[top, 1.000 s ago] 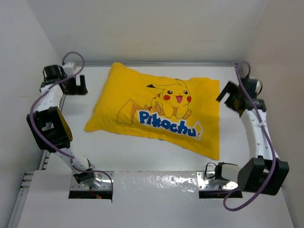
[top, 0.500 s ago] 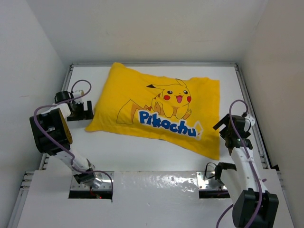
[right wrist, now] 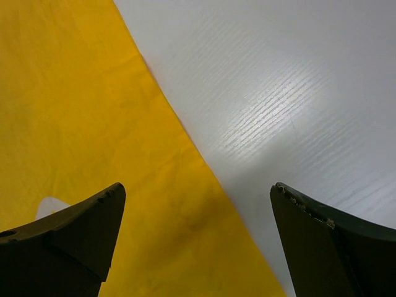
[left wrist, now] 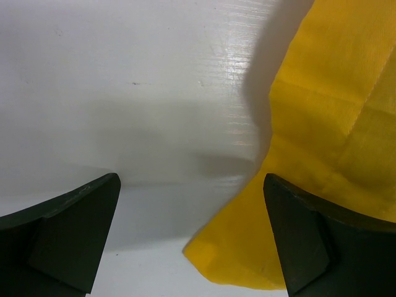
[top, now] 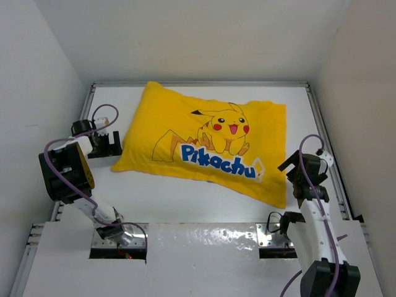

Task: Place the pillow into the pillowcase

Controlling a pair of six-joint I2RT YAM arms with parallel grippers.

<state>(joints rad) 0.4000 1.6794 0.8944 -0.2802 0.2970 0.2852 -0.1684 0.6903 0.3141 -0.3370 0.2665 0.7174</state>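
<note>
The yellow pillowcase [top: 204, 145] with the Pikachu print lies flat across the table and looks empty. No white pillow shows in any view. My left gripper [top: 104, 146] hovers open just left of the case's near-left corner. In the left wrist view that corner [left wrist: 247, 260] lies between the fingers, nearer the right one. My right gripper [top: 296, 171] stands open at the case's near-right edge. In the right wrist view the straight edge of the pillowcase [right wrist: 93, 124] runs diagonally between the open fingers of the right gripper [right wrist: 198, 232], untouched.
The white table [top: 185, 198] is walled on the left, back and right. A metal rail runs along the far edge [top: 204, 83]. Both arm bases sit on the near plate [top: 204, 238].
Both arms have drawn back from the far corners toward the near side. The left gripper came down beside the case's left corner and the right one to its near-right edge. The pillowcase has not moved.
</note>
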